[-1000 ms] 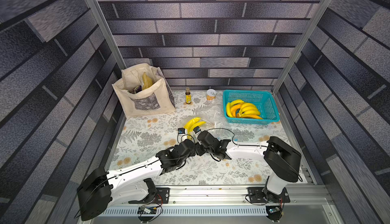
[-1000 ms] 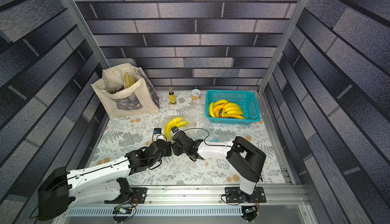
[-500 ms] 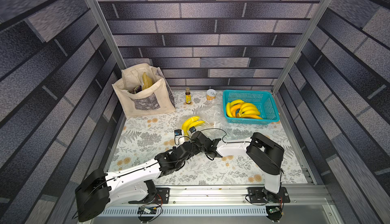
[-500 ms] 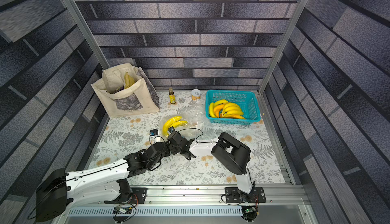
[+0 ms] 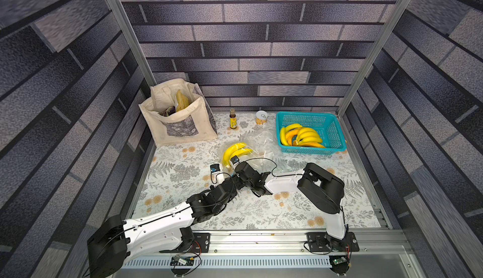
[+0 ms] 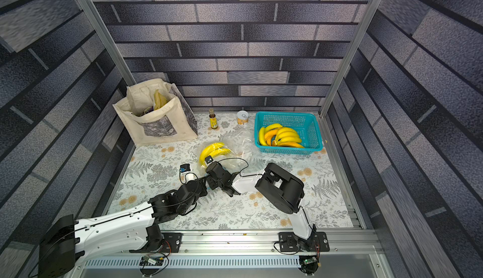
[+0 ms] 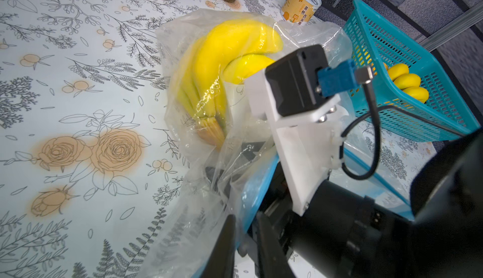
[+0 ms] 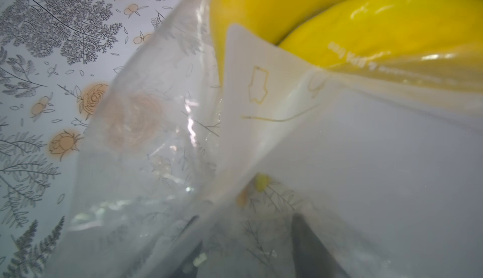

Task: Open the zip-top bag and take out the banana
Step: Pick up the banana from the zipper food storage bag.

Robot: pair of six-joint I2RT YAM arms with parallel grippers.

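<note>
The zip-top bag, clear with a blue zip strip, lay near the middle of the flower-print table. The banana, a yellow bunch, was inside it, its stalk end pointing toward the two arms. In the left wrist view the plastic wrapped all round the bunch.

The left gripper was pinched on the bag's mouth, the blue strip and a fold of film running between its narrow-set fingers. The right gripper sat at the same opening, seen through the film. Its jaws stood apart with nothing visibly clamped between them, and the bunch lay just ahead of it.

Just beside the bag stood a teal mesh basket that held a pile of loose bananas, yellow and orange-yellow. At the back left corner a cream tote bag stood open and upright. A yellowish item and something dark poked up inside it, too small to identify. Between the tote and the basket, by the back wall, stood a small brown bottle and a can.
</note>
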